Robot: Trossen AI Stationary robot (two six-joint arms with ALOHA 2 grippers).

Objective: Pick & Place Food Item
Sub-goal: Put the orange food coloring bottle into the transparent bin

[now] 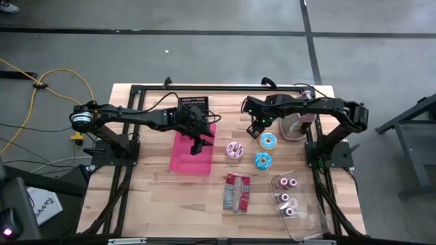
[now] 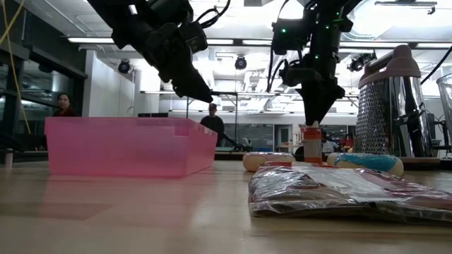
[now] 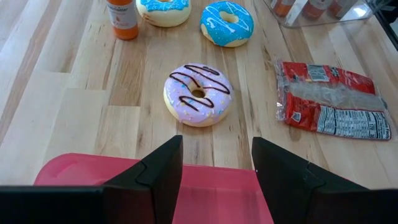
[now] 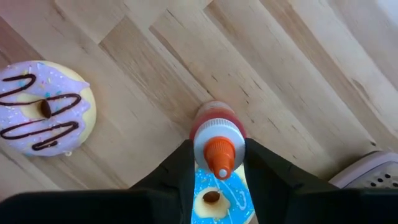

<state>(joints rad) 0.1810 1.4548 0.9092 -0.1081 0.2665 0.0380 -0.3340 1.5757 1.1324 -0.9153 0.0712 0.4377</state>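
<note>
This is a robotics lab or research workspace set up in a large open-plan hall. The butcher-block wooden table (image 1: 157,197) stands on a bare grey concrete floor (image 1: 204,54) crossed by dark lines, and a yellow cable (image 1: 41,85) trails loose over that floor at the left. Black metal frames (image 1: 112,146) bolted to the table carry the two dark arms. The level view across the table shows the far room: an exposed ceiling with strip lights (image 2: 116,41) and round hanging fixtures (image 2: 241,62), glass partitions, and people (image 2: 212,120) standing in the distance. The props on the table are toy foods, not real cooking gear in use.
</note>
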